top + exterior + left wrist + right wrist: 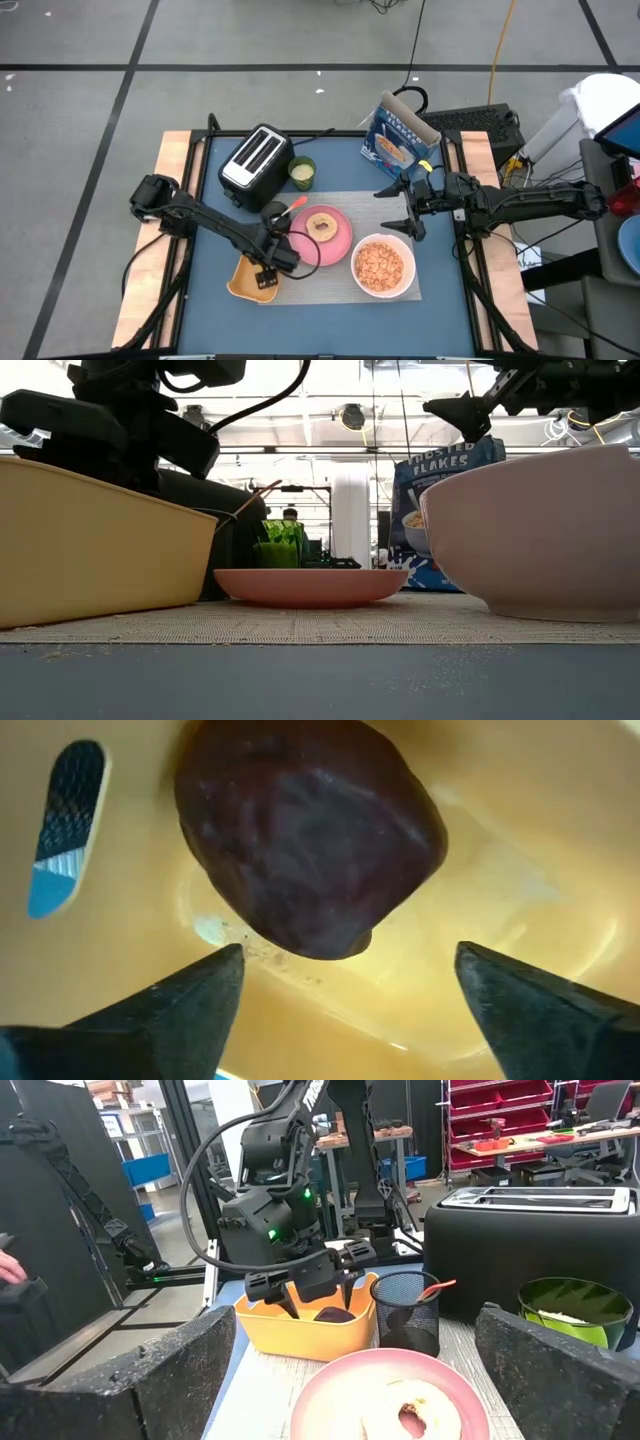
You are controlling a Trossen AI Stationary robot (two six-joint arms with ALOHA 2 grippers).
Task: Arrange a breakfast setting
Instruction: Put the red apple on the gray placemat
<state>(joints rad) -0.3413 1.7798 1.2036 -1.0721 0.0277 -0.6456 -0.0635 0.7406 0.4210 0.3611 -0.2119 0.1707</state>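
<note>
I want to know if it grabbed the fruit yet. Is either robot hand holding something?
No. The left gripper hangs open over the small dark-red fruit in the yellow rectangular tray, not touching it. The right gripper is open and empty.

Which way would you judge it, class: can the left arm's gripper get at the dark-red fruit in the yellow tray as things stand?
Probably yes. The left gripper hangs open right over the dark-red fruit in the yellow tray, fingers either side, nothing between them.
</note>
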